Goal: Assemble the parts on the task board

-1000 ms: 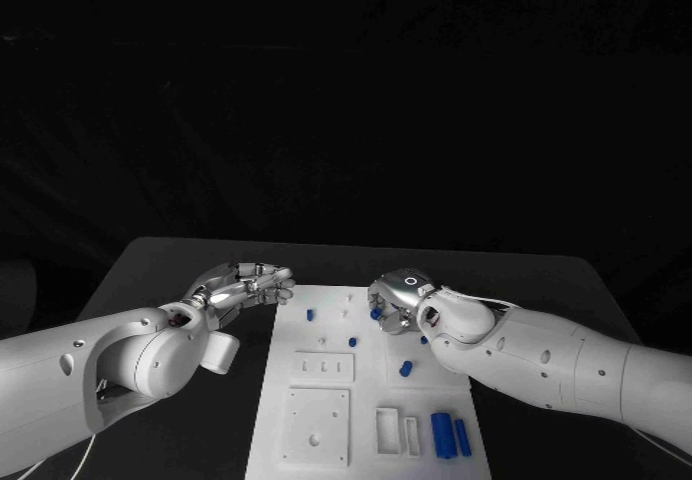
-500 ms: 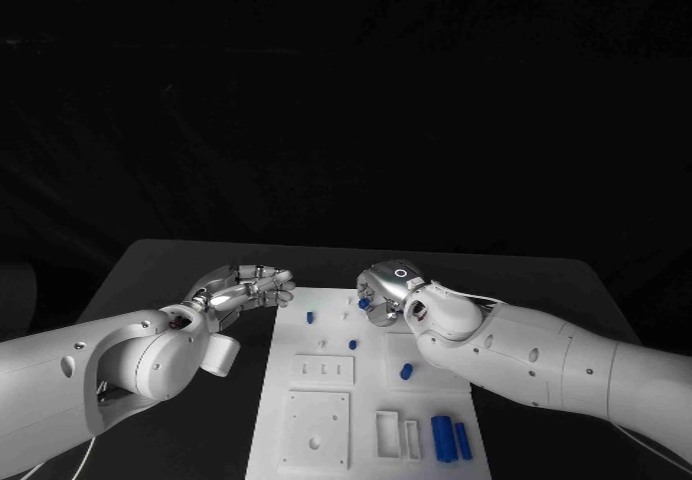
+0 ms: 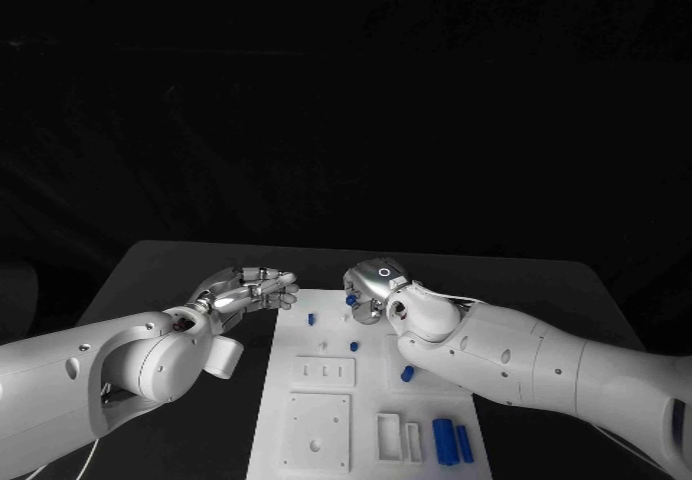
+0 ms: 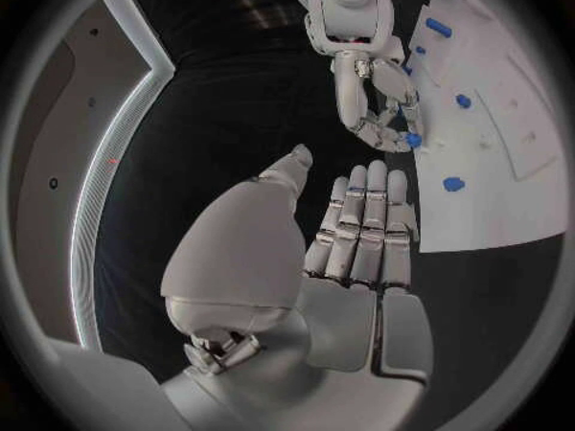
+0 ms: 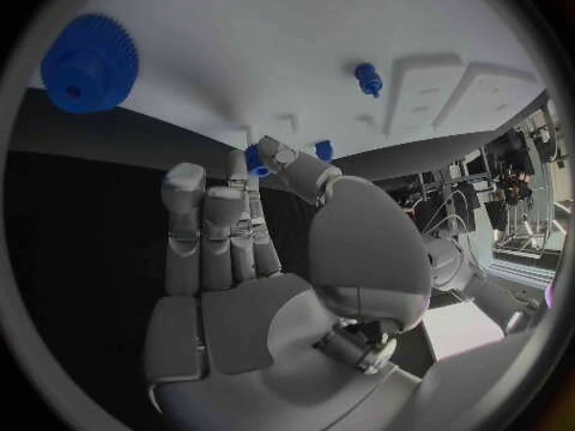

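Since a second ago, the right robot hand (image 3: 371,290) has travelled from the right side of the task board (image 3: 320,420) toward its far edge, carrying a small blue part with it; the left robot hand (image 3: 248,291) has barely shifted.

On the left, that left robot hand hovers over the dark worktop (image 3: 159,275) just off the board's far-left corner. Its fingers (image 4: 363,220) lie side by side and lightly curled, holding nothing, the thumb apart from them.

Across the white board, a small blue peg (image 3: 312,319) stands near the far-left edge, another blue peg (image 3: 355,346) sits nearer the middle, and a short blue cylinder (image 3: 407,373) lies to the right of it. Two long blue bars (image 3: 450,440) lie side by side at the near-right corner, beside pale rectangular slots.

At the far edge, the right robot hand pinches the small blue part (image 5: 255,158) between thumb and fingertips, right above the board's far rim. The right wrist view also shows a blue gear (image 5: 89,63) lying flat on the board, well apart from that hand.
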### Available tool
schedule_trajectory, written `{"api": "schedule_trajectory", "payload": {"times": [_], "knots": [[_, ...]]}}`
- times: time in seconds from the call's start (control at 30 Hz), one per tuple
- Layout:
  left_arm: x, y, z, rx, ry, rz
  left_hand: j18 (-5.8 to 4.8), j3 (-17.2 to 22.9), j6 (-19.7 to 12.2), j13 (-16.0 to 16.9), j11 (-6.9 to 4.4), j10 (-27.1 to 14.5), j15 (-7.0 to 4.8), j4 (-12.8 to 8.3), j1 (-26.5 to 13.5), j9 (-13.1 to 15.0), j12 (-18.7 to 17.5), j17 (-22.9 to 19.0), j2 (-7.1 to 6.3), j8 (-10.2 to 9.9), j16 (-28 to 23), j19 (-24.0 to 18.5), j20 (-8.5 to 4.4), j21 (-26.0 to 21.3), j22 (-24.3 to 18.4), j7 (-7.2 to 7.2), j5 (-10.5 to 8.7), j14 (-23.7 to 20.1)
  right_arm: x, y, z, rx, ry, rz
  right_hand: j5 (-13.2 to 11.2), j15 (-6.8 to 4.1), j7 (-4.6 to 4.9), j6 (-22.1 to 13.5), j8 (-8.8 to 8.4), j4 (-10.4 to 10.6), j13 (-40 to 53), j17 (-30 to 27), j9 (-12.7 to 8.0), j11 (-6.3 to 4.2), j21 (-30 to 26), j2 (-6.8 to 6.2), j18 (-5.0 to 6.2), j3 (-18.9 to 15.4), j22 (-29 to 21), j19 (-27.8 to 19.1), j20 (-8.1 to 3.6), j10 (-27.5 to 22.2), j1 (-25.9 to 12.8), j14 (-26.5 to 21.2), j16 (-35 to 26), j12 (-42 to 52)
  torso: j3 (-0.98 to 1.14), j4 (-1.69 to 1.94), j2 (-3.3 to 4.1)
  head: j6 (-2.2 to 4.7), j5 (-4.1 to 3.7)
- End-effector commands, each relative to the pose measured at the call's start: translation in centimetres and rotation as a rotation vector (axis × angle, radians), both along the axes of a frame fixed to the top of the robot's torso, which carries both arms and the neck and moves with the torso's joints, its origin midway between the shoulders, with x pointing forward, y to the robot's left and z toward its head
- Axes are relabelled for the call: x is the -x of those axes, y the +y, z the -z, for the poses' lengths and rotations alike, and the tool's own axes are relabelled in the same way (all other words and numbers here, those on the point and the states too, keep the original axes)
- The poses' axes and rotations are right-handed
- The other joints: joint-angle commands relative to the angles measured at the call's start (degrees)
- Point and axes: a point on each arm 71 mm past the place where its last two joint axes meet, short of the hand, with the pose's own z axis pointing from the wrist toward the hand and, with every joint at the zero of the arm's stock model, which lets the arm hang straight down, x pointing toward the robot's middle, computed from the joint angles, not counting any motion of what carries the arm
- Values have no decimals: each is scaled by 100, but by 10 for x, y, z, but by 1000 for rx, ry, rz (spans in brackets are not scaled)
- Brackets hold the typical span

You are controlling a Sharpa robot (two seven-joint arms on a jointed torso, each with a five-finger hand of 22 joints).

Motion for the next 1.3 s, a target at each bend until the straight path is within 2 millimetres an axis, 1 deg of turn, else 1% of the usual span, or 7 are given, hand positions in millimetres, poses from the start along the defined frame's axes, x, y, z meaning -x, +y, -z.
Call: {"api": "schedule_trajectory", "payload": {"times": [0.03,0.13,0.43,0.57,0.83,1.07,1.3], "knots": [[0,-3,-1,3,-9,17,110,-6,36,-4,-15,42,11,32,71,-9,-27,9,8,-37,-37,2,47,-31,7,-7,-19,26,-1,2,-1,22,-24,7,16,-45,18,70,16,4,10,-7,167,28,28,-37,486,31,129,0,-55,4,7,11,26,-26,-10,15,11,-5,12],[0,-3,-1,3,-9,18,110,-8,36,-4,-15,43,11,33,72,-10,-28,10,8,-38,-38,3,47,-31,8,-7,-19,27,-3,3,-2,27,-28,12,16,-45,18,70,15,6,13,-8,168,28,31,-38,486,35,129,-2,-56,4,7,11,27,-28,-27,22,17,2,9],[0,-5,-3,2,-13,23,110,-13,38,-4,-15,45,11,37,76,-12,-33,12,7,-39,-42,3,47,-32,9,-7,-19,28,-7,4,-2,47,-20,25,16,-44,19,70,11,10,20,-12,171,29,41,-45,486,44,127,-8,-57,2,6,10,27,-35,-19,3,18,-3,34],[0,-5,-3,1,-13,23,110,-15,39,-4,-15,46,12,39,77,-13,-35,13,8,-40,-44,4,47,-33,9,-7,-19,29,-8,4,-1,54,-17,28,16,-44,19,69,8,12,23,-13,172,29,44,-45,486,47,127,-11,-57,2,5,9,28,-38,-14,9,15,-7,35],[-1,-5,-4,0,-15,23,110,-20,40,-4,-15,49,12,44,79,-15,-39,15,6,-42,-47,4,48,-34,11,-7,-20,31,-10,4,1,66,-7,33,16,-42,21,65,3,15,28,-16,174,31,51,-47,486,54,125,-17,-57,-1,5,8,28,-44,-25,30,39,-39,48],[-1,-6,-4,0,-16,25,110,-23,41,-4,-15,50,12,47,82,-17,-42,16,6,-43,-50,5,47,-35,11,-7,-20,32,-9,4,2,75,5,29,16,-41,22,62,-1,16,33,-19,176,32,56,-50,486,57,124,-23,-57,-3,3,6,27,-49,-22,12,24,-63,74],[-1,-5,-5,-1,-17,22,110,-27,42,-4,-15,53,12,52,85,-18,-46,18,6,-44,-53,5,47,-36,12,-7,-20,33,-9,5,4,77,16,24,16,-40,24,61,-4,18,37,-22,178,33,60,-50,486,59,123,-29,-56,-6,0,4,27,-54,-16,3,24,-57,85]]}}
